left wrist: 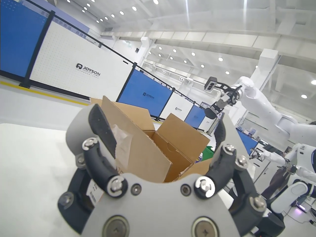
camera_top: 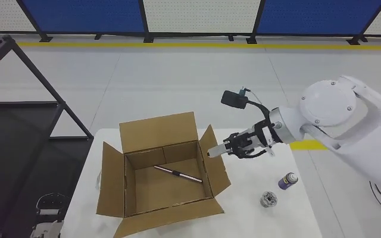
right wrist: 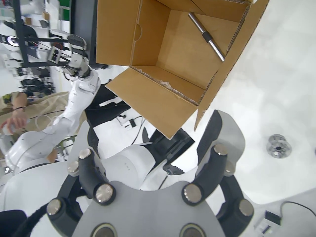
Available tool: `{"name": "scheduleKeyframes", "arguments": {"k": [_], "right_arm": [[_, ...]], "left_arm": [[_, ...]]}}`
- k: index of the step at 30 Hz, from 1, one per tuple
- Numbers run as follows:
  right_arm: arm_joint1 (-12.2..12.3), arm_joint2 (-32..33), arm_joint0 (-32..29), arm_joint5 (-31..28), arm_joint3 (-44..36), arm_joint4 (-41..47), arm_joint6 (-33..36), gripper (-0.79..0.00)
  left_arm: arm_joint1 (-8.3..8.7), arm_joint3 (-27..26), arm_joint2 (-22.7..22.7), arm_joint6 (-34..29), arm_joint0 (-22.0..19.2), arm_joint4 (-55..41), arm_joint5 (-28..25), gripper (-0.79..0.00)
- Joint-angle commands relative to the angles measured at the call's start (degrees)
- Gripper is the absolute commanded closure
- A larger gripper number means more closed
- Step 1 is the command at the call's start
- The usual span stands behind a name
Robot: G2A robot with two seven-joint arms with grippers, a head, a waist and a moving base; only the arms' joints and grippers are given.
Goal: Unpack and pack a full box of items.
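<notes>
Unpacking, judged near done: spool (camera_top: 269,199) and can (camera_top: 289,180) stand on table (camera_top: 250,223), 3–4 o'clock of box (camera_top: 158,132). Metal rod (camera_top: 178,174) lies on box floor. Right end effector (camera_top: 217,151) wide, empty, above right flap; rod at its 8 o'clock, lower. Next: descend, straddle rod crosswise. Left end effector (left wrist: 160,129) wide, facing box.

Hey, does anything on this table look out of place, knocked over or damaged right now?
Nothing is spilled or damaged. The cardboard box stands open with flaps spread, and the lone metal rod lies slantwise on its floor. A small blue canister and a metal spool sit apart on the table.
</notes>
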Motion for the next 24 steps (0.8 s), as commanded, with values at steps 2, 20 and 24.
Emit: {"name": "scheduleKeyframes", "arguments": {"k": [2, 20, 24], "right_arm": [[-3.18, -2.25, 4.33, 1.54, -0.57, -5.67, 2.21, -0.785], [-26.95, -7.8, 11.77, -2.47, 13.71, -21.85, 10.1, -0.785], [-26.95, -7.8, 11.77, -2.47, 13.71, -21.85, 10.1, -0.785]], "left_arm": [[-0.54, 0.69, -0.88, 1.37, 1.07, -1.54, 0.89, -0.785], [-1.88, 5.89, -5.14, 0.38, 5.59, -10.21, -2.9, -0.785], [-1.88, 5.89, -5.14, 0.38, 5.59, -10.21, -2.9, -0.785]]}}
